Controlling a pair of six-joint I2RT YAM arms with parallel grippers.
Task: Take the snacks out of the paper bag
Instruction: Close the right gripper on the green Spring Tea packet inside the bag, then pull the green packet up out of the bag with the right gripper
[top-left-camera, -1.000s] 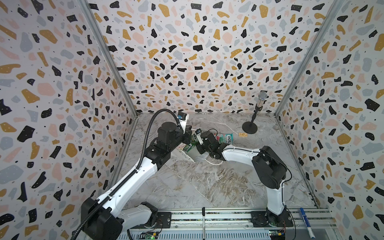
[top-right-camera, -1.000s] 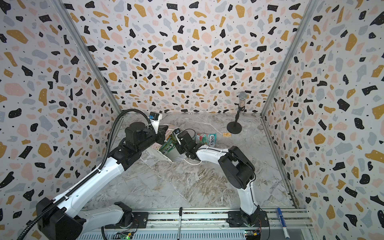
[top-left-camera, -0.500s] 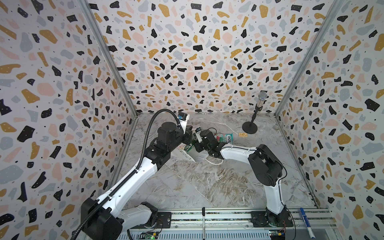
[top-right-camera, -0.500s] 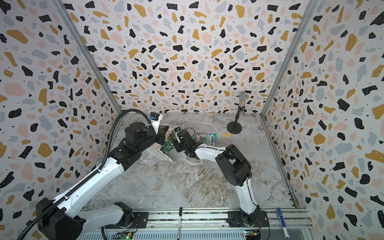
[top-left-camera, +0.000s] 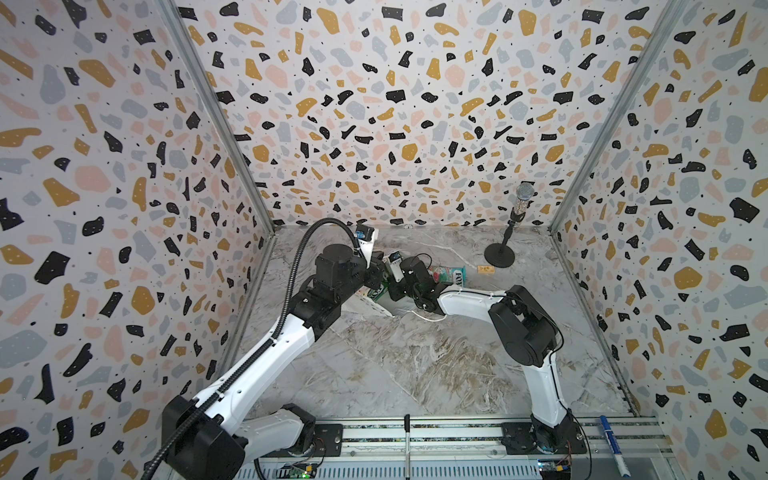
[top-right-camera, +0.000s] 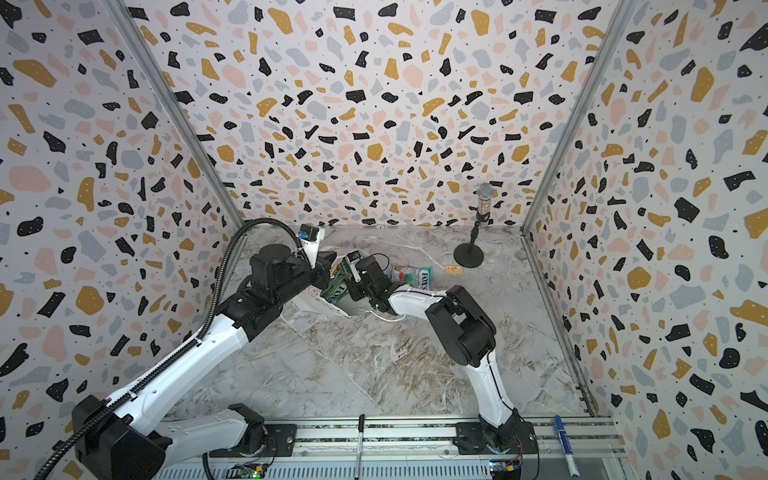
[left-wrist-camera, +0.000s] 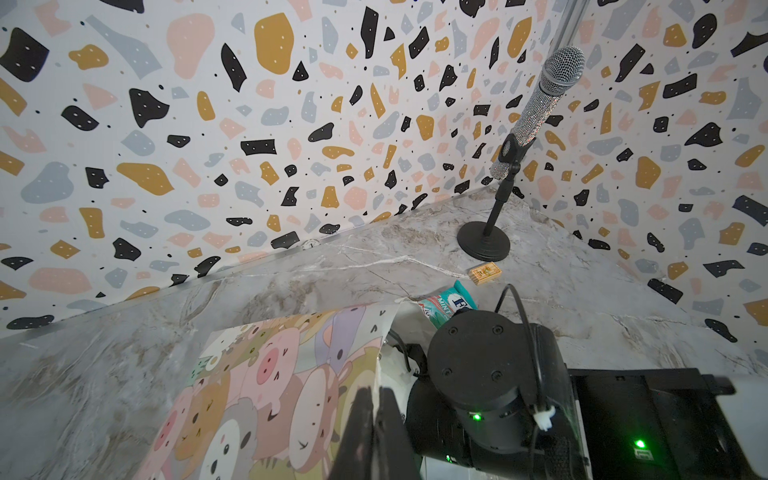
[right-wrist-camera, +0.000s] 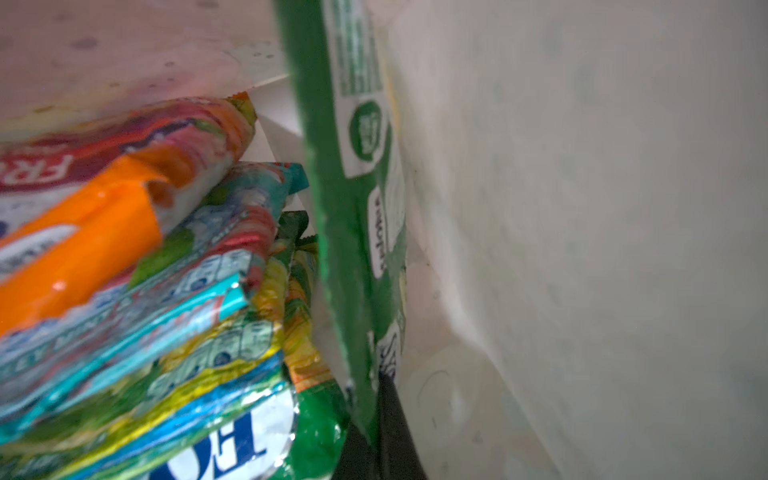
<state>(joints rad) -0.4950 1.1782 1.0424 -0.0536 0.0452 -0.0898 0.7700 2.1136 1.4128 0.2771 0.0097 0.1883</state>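
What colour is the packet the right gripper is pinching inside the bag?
Green, with white label patches; the packet shows best in the right wrist view.

The right gripper sits at the mouth of the white paper gift bag, which lies on its side, beside a green glossy candy packet. A teal-red glossy packet lies near, behind the gripper.

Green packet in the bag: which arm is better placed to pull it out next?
Right. The right tool is shut on the green packet inside the bag; the left tool only grips the bag's rim.
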